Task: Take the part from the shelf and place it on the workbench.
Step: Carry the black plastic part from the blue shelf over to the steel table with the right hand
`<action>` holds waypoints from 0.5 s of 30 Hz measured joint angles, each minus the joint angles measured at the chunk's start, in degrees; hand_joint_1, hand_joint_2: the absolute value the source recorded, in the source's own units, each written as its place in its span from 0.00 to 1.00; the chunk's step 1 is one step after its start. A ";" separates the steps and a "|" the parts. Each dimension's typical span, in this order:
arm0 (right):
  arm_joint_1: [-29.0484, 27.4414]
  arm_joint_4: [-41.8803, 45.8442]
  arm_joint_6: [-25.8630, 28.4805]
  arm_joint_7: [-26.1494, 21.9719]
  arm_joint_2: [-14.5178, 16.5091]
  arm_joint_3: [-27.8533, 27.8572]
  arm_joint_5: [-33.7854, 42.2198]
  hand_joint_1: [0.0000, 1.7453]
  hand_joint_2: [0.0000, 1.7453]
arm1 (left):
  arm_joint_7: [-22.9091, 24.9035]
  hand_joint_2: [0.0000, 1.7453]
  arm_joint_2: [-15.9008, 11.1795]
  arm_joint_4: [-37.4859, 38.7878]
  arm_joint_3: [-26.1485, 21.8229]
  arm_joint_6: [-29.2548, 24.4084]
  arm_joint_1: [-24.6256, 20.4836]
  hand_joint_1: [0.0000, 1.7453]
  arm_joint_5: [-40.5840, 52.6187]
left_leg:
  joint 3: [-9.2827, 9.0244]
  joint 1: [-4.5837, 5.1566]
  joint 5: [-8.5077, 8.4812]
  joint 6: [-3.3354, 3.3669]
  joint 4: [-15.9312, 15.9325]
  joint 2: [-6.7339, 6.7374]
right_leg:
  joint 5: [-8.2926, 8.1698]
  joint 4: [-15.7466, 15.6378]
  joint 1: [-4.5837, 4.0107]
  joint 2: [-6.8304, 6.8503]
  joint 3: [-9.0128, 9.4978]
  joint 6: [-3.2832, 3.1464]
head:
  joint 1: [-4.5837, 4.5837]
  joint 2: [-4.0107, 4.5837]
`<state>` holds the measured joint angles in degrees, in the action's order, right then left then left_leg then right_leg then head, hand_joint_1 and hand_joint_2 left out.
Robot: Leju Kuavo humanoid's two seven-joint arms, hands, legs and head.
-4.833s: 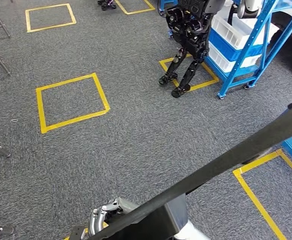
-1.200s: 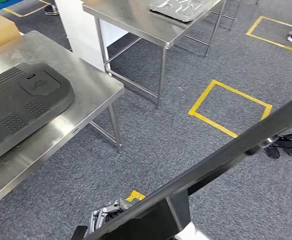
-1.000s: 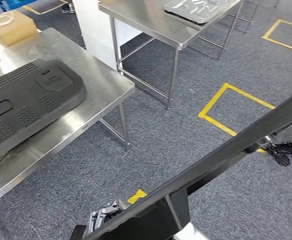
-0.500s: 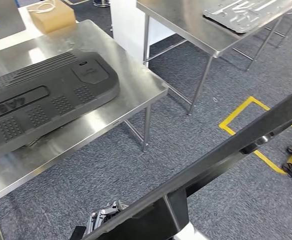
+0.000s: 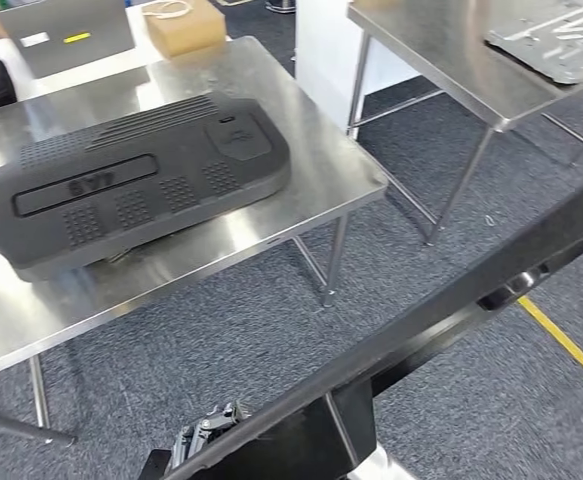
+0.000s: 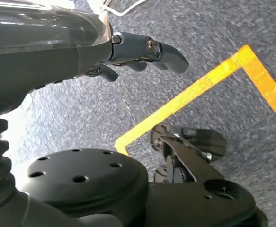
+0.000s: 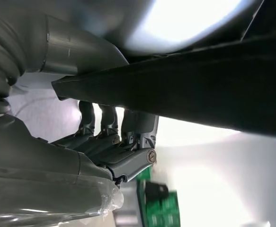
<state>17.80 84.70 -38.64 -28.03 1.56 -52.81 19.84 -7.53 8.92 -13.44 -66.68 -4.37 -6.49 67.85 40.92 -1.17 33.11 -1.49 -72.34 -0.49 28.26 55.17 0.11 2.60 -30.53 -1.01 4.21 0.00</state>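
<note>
Right hand (image 7: 111, 142), fingers (image 7: 107, 118) curled up against the dark part (image 7: 186, 90)

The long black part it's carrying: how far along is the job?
Done: the black part is off the shelf, gripped by the right hand. In hand: carrying it, with the steel workbench just ahead, a dark moulded cover lying on it. Left: setting the part down on that workbench.
</note>
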 joint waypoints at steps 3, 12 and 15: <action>-0.03 0.02 0.00 -0.16 -0.03 -0.04 -0.09 1.00 1.00 | 0.02 1.00 -0.09 0.00 0.02 0.00 0.14 0.00 0.08 | -5.06 -0.13 -4.70 -0.55 9.54 2.59 | 0.82 1.03 0.09 1.67 -0.10 0.99 | 0.09 0.00; -0.66 0.39 0.23 -0.47 -0.28 -0.28 -0.70 1.00 1.00 | 0.01 1.00 -0.08 0.00 0.02 -0.03 0.34 0.00 0.23 | -6.35 0.46 -5.47 2.64 13.18 0.53 | 7.87 12.37 0.35 -1.22 -4.29 2.81 | -0.26 0.00; -1.01 0.39 0.24 -0.47 -0.50 -0.33 -0.79 1.00 1.00 | -0.01 1.00 -0.07 0.00 0.02 -0.03 0.26 0.00 0.23 | -6.38 0.90 -5.56 2.91 13.16 -1.63 | 8.94 18.77 0.17 -2.19 -7.82 2.33 | -0.29 0.00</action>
<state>16.79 85.09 -38.40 -28.50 1.06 -53.14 19.04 -7.54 8.85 -13.44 -66.66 -4.40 -6.23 68.08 34.55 -0.26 27.54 1.43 -59.17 -2.12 37.20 73.94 0.29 0.41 -38.34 1.32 3.92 0.00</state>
